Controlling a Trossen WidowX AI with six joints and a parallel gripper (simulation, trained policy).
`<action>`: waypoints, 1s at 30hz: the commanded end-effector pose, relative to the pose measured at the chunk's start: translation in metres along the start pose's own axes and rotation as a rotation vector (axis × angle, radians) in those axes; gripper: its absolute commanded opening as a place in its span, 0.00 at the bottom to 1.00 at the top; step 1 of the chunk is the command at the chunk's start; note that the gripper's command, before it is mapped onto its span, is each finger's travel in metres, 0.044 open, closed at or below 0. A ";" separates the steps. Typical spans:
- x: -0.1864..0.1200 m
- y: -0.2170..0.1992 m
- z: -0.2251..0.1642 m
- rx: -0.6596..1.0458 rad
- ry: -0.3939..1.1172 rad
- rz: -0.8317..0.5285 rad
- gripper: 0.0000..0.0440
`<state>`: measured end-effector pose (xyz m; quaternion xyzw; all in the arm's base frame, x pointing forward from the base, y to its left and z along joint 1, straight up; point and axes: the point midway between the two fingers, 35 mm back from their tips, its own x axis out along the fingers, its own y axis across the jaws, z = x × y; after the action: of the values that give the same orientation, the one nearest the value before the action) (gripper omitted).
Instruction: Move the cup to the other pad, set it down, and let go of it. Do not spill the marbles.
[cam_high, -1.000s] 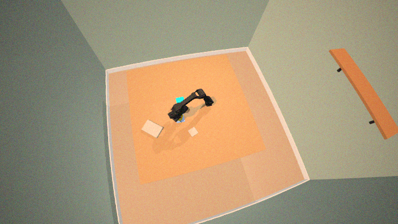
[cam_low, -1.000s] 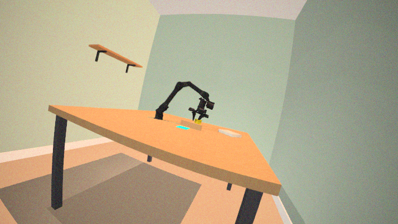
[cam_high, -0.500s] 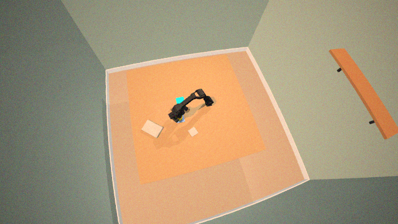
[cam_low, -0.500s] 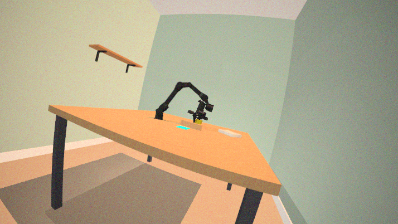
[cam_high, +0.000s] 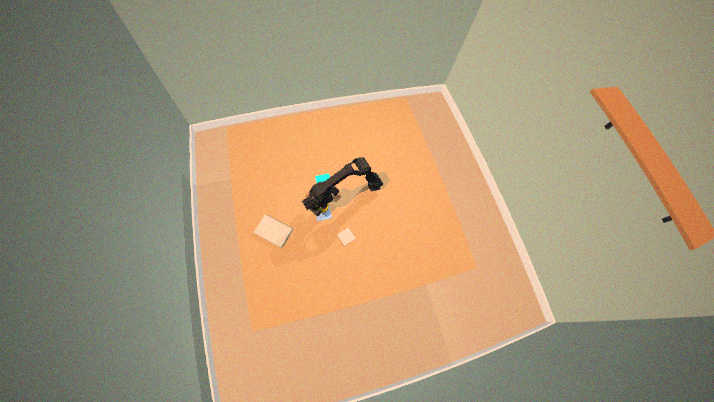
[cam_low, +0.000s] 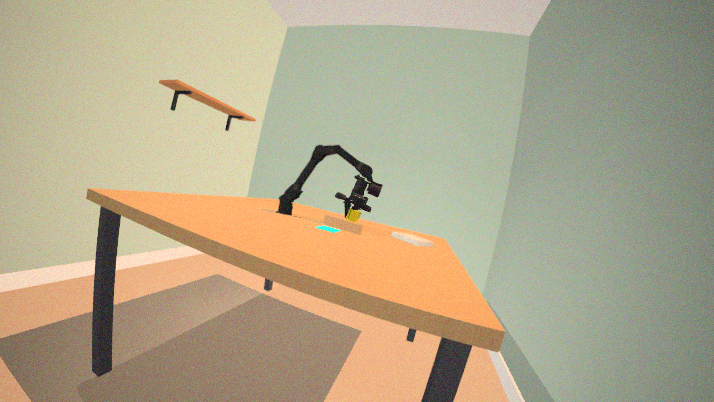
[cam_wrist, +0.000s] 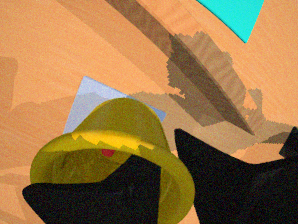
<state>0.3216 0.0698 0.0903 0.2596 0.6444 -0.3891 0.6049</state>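
The yellow cup (cam_high: 325, 210) (cam_low: 354, 216) (cam_wrist: 125, 115) is at the blue pad (cam_high: 324, 217) (cam_wrist: 80, 105), tilted. Whether its base is clear of the pad is hard to tell. My gripper (cam_low: 349, 214) (cam_wrist: 166, 135) is shut on the cup's wall, one finger inside the mouth and the other outside. A red marble (cam_wrist: 107, 152) shows inside the cup; the finger and wall hide the rest of the inside. The cyan pad (cam_high: 322, 178) (cam_low: 328, 229) (cam_wrist: 237, 15) has nothing on it.
A low wooden bar (cam_low: 345, 225) (cam_wrist: 150, 25) stands between the two pads. A pale flat block (cam_high: 273, 231) (cam_low: 412, 239) lies on the table beyond the blue pad. A small pale square (cam_high: 346, 236) lies near the blue pad.
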 end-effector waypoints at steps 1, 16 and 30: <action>-0.021 -0.007 0.003 0.040 -0.001 0.039 0.02; -0.065 -0.030 0.030 0.199 -0.015 0.126 0.00; -0.075 -0.048 0.076 0.337 -0.053 0.196 0.00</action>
<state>0.3354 0.0021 0.1684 0.3962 0.5420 -0.4353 0.5998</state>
